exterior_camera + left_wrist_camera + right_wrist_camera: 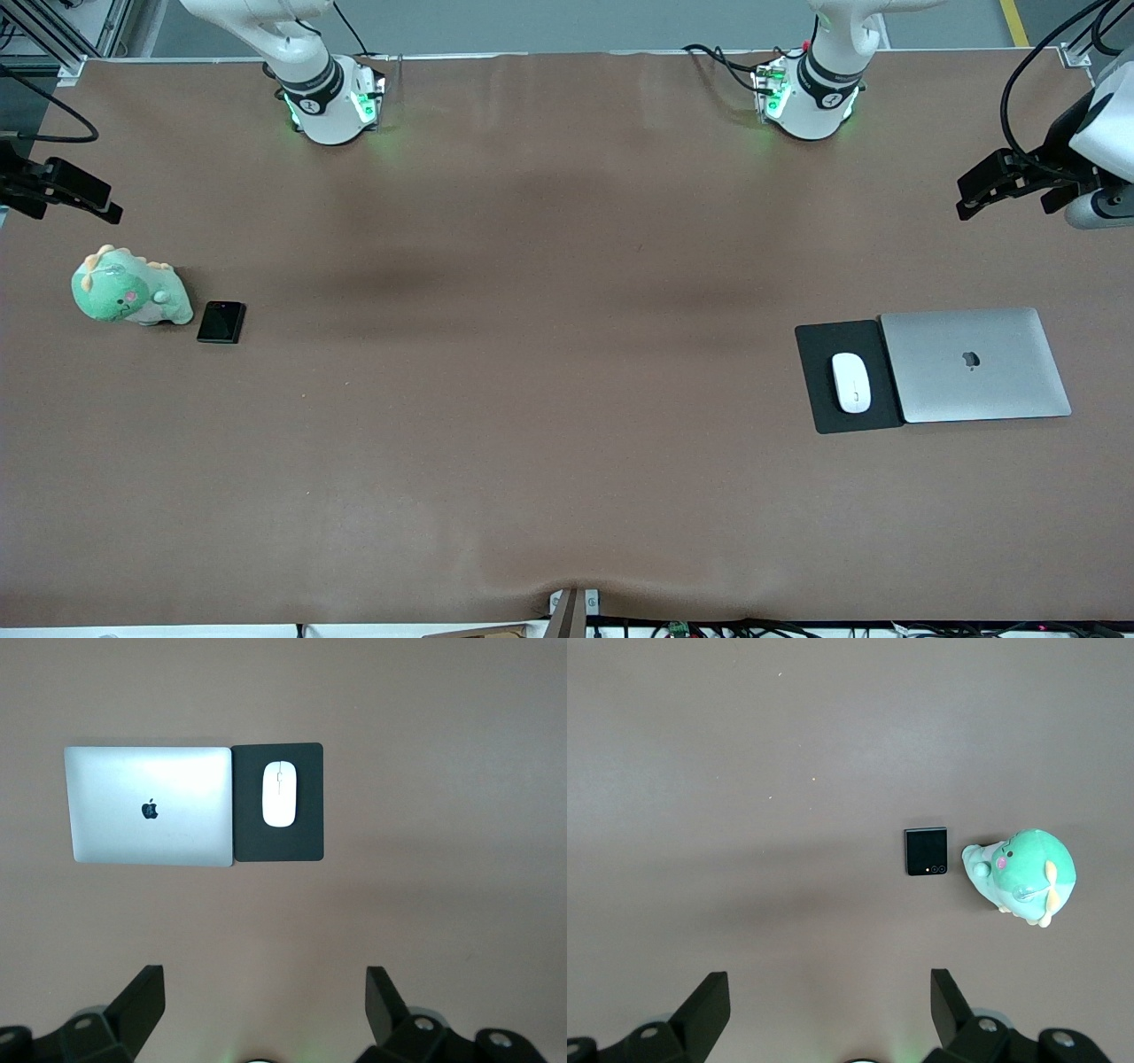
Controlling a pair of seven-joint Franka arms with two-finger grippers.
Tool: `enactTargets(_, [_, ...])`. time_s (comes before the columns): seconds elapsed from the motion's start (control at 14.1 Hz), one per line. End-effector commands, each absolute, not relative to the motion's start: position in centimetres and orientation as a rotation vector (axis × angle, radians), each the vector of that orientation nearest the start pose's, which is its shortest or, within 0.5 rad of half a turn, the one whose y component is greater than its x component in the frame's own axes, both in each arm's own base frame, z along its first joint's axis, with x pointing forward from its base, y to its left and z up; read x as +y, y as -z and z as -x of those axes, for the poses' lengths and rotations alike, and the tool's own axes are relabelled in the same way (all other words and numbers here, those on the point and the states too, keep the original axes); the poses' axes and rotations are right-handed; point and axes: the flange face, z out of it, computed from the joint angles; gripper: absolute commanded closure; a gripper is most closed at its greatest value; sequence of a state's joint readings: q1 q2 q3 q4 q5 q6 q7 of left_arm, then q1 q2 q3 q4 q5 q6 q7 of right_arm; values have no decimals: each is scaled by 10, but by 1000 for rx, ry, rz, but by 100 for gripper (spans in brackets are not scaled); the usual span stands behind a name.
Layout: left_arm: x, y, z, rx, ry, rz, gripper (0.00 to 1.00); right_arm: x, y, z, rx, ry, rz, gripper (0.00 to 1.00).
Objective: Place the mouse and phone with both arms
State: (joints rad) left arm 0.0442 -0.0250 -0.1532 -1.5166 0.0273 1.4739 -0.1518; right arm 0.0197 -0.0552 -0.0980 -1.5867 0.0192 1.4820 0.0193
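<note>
**Both arms parked high, mouse and phone lying flat**

Toward the right arm's end, right gripper (62, 190) hangs jaws apart; flip phone (221, 322) sits just beside a dinosaur plush (130, 288), long axis toward the camera. White mouse (850, 382) points likewise on its mousepad (819, 341), beside a closed MacBook (974, 363); left gripper (1005, 182) waits, jaws apart. Could be pre-pickup or already placed.

Front view: high, across the brown-covered table (549, 399), facing both arm bases along its upper edge, taking in the whole top. Left wrist view: straight down from well above, sharing with the front view the flat silver closed laptop (149, 806) and black rectangular mouse pad (301, 837). Right wrist view: likewise down, sharing the small black square phone (926, 851) and green plush dinosaur (1023, 875).
</note>
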Motion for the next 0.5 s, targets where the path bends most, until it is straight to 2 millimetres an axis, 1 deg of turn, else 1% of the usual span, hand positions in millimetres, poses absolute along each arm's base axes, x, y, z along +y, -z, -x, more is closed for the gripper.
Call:
enactTargets(0.0, [-54,-661,-533,-73,-17,3112,0,-39,-644,-524,163,-77,3128,0])
enactTargets(0.21, [-55,-661,-532,-71,-16,3112,0,-32,-640,-528,137,-92,3133,0])
enactTargets(0.43, [-55,-660,-533,-70,-19,3114,0,-34,-639,-528,139,-97,3148,0])
